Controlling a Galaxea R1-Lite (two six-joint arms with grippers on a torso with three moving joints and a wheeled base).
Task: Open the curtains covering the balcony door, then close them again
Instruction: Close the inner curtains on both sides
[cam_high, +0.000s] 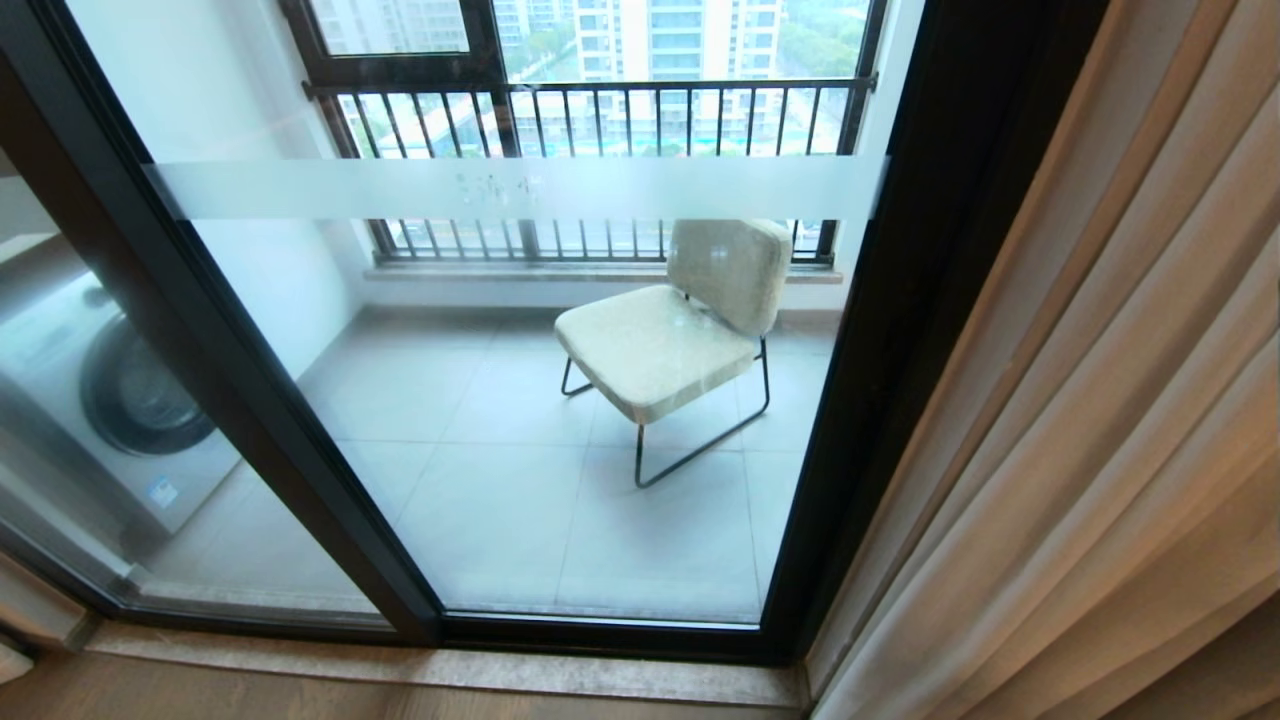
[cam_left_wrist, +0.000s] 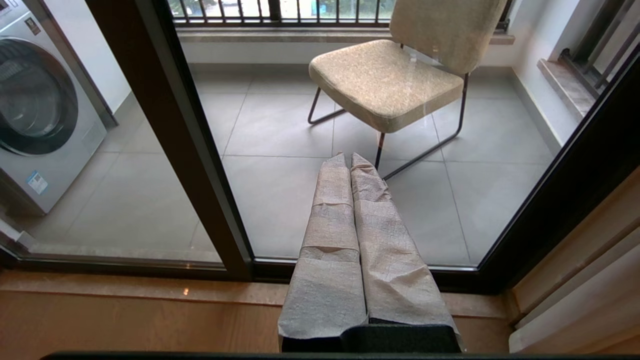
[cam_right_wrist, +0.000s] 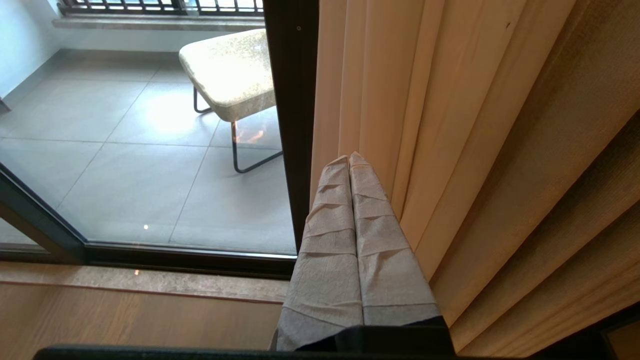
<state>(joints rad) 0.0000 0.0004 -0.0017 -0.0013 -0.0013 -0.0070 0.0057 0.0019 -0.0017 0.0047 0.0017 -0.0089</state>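
My right gripper (cam_right_wrist: 349, 159) and left gripper (cam_left_wrist: 350, 159) hang clenched and empty, the curtains (cam_right_wrist: 450, 125) bunched just beside my right fingertips, leaving the balcony door (cam_high: 520, 400) ahead uncovered, likely so I can draw them shut.

All three views face the chair (cam_high: 690, 330) outside

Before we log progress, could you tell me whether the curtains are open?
Open: the curtains hang bunched at the right, leaving the balcony door glass uncovered.

Daylit grey-tiled balcony (cam_high: 480, 500) with beige chair (cam_high: 670, 330), washing machine (cam_high: 110, 400), barred window (cam_high: 590, 120)
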